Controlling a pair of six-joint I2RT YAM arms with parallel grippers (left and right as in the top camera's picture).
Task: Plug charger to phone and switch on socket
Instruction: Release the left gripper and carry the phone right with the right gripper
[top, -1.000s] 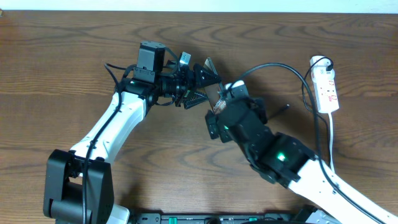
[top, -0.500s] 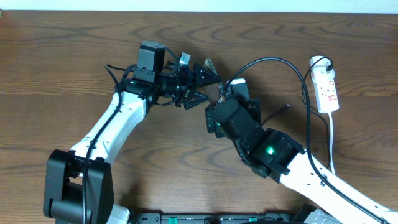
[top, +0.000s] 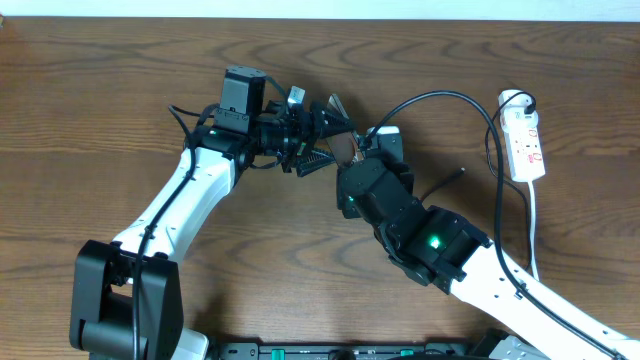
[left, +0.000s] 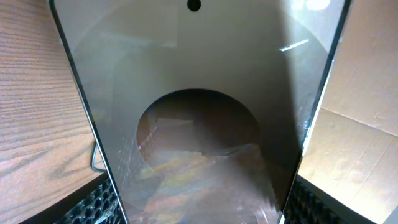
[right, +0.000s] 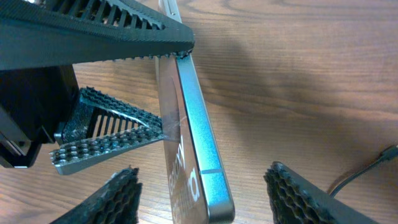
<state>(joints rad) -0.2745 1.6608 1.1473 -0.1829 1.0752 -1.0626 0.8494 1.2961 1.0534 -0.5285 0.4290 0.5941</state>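
- Phone (right: 198, 149) is held up on edge over the far middle of the counter (top: 90, 110), with the jaws of the left gripper (top: 322, 134) clamped across its two long side edges.
- Jaws of the right gripper (right: 208, 196) stand wide, one on each side of the phone's free end, neither touching it.
- Charger (top: 457, 174) plug tip lies loose on the counter, just right of the right arm.
- Socket (top: 524, 135) lies at the far right, well apart from the phone.
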